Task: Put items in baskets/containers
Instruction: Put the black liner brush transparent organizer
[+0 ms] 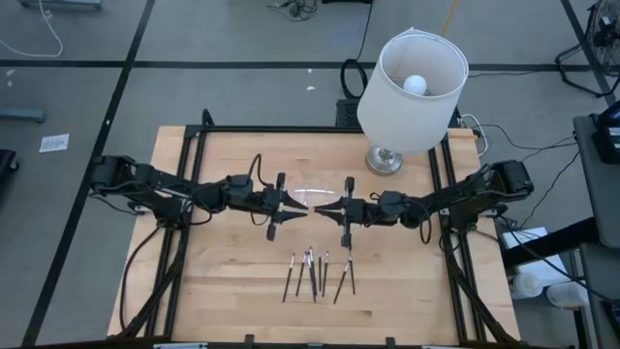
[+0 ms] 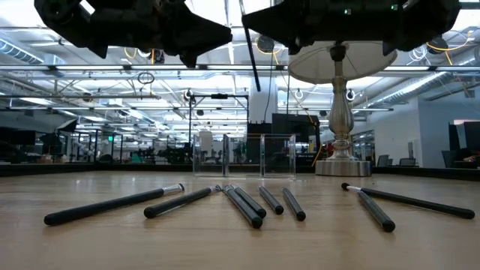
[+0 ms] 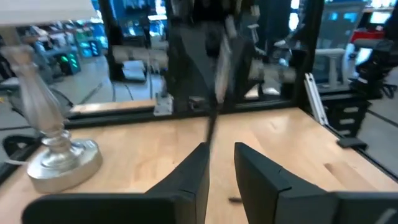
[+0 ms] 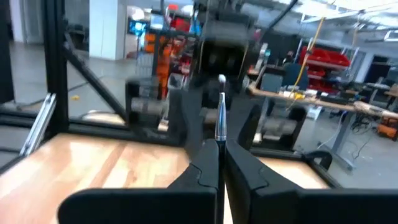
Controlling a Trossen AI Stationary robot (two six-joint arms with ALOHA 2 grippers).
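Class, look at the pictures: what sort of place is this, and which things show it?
Probably a robotics lab in a large open workshop: a framed wooden worktable, long rows of ceiling strip lights, and distant workbenches with red storage bins.

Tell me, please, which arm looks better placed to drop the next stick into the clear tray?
Probably the right. The right gripper is shut on a stick and hovers beside the clear tray. The left gripper faces it, open and empty.
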